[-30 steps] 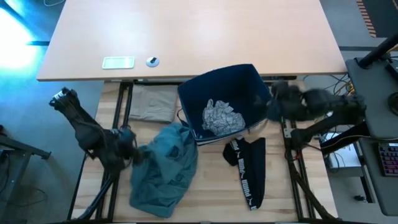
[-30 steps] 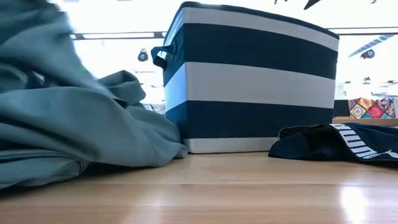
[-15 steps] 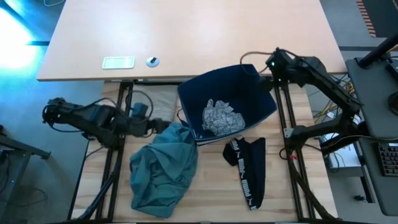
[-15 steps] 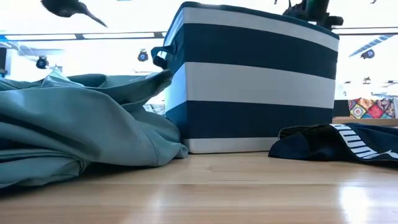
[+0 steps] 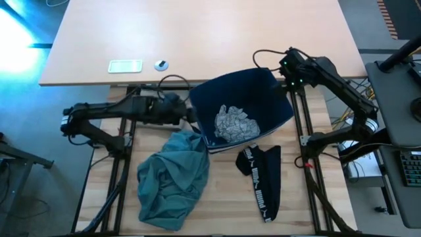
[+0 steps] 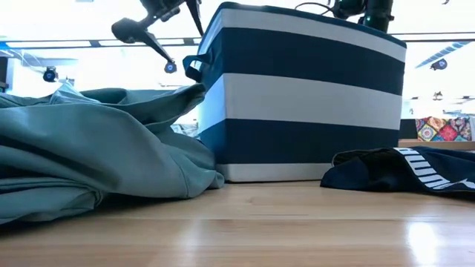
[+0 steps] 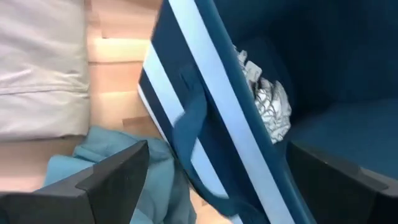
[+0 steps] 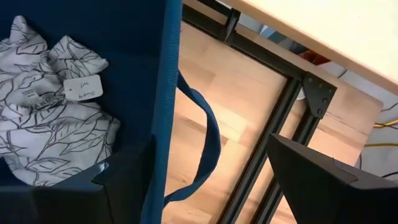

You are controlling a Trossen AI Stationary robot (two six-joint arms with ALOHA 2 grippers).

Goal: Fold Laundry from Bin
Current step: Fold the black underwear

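Pale wood planks form the work table (image 5: 223,210), with a larger tan desk (image 5: 197,33) beyond it in the high view.

Left gripper (image 5: 187,113) hovers at the bin's left wall, its 2 fingers (image 7: 118,177) spread wide with nothing between them; in its wrist view the striped wall and a side handle (image 7: 189,124) sit in the gap. Right gripper (image 5: 284,71) hangs over the bin's far right corner, fingers (image 8: 323,180) also spread wide and empty, straddling the rim beside the other handle (image 8: 208,137).

Bin (image 5: 263,92) stands upright near the table's middle, mouth up, its sides turned at a slant to the table edges. White bands cross its navy walls in the low view (image 6: 312,96). Inside lies a crumpled white cloth (image 5: 233,124) with a dark leaf print and a small tag (image 8: 84,88) whose writing is too small to read.

Just left of the bin, a folded beige garment (image 5: 161,108) lies flat. In front of it a teal garment (image 5: 172,178) is heaped, its long axis running from the bin toward the table's near edge, its upper end touching the bin's near left corner. Right of that, a navy garment (image 5: 263,178) lies in a strip running the same way, with white lettering along it that seems to read "puma".

On the desk sit a flat white device (image 5: 125,66) and a small round object (image 5: 161,64).
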